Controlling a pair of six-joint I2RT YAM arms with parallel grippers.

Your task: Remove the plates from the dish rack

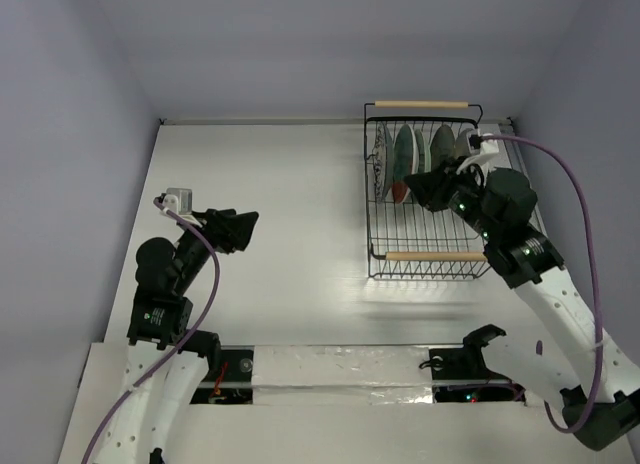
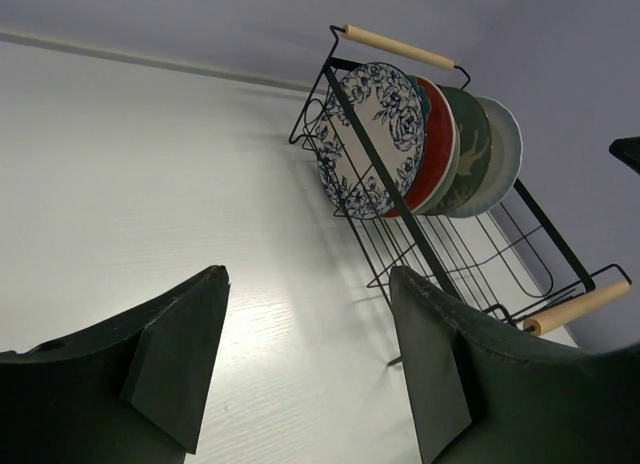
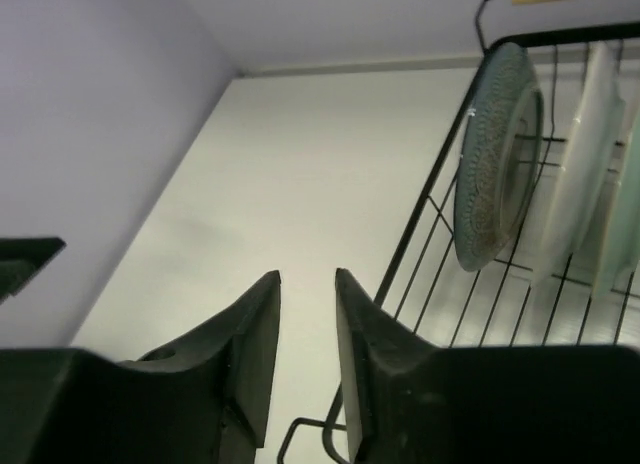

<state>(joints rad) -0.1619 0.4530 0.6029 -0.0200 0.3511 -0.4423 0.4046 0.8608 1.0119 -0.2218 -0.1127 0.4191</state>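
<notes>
The black wire dish rack (image 1: 428,255) with two wooden handles stands at the far right. Several plates stand upright at its far end: white with blue floral (image 2: 372,134), red with teal (image 2: 437,149), dark olive (image 2: 470,149) and plain white (image 2: 503,144). From above they show as a row (image 1: 403,156). My right gripper (image 1: 420,184) hovers over the rack just in front of the plates, its jaws a narrow gap apart and empty (image 3: 308,276); a patterned plate (image 3: 497,154) is to its right. My left gripper (image 1: 248,226) is wide open and empty (image 2: 308,274) above the table, left of the rack.
The white table (image 1: 280,184) is walled at the back and both sides. The rack's near half (image 1: 425,229) holds no plates. A purple cable (image 1: 575,184) arcs over the right arm.
</notes>
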